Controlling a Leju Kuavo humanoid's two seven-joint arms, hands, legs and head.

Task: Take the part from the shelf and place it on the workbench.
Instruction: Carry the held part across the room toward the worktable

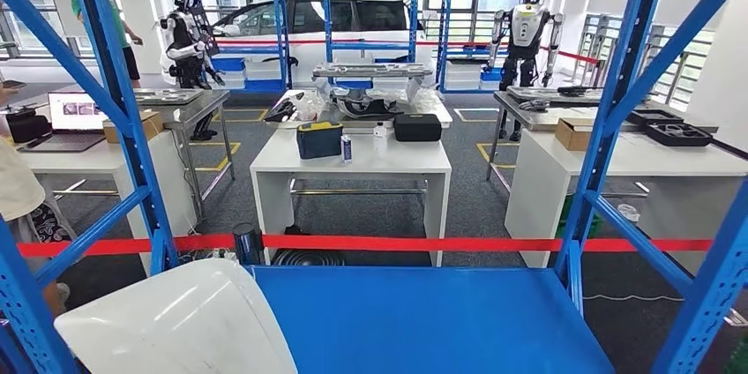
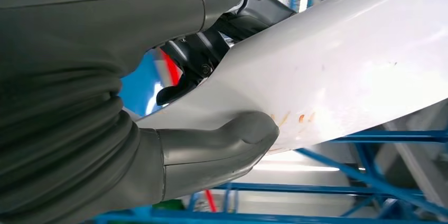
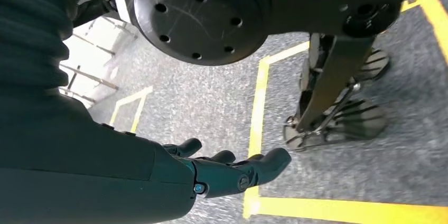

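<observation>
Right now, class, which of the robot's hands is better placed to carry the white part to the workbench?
Left. The left hand already grips the white part, thumb and fingers on opposite faces; the right hand hangs open above the floor.

The blue shelf board (image 1: 423, 317) lies open across its middle and right, while the white part (image 1: 190, 325) fills its near-left corner with the left hand (image 2: 174, 129) clamped on its edge, thumb under and dark fingers over. Slanted blue braces (image 1: 115, 92) fence both sides of the bay, and a red tape (image 1: 370, 243) runs across the far opening. The right hand (image 3: 211, 171) hangs with loose, straight fingers above grey floor (image 3: 211, 102) crossed by yellow lines (image 3: 338, 209).
</observation>
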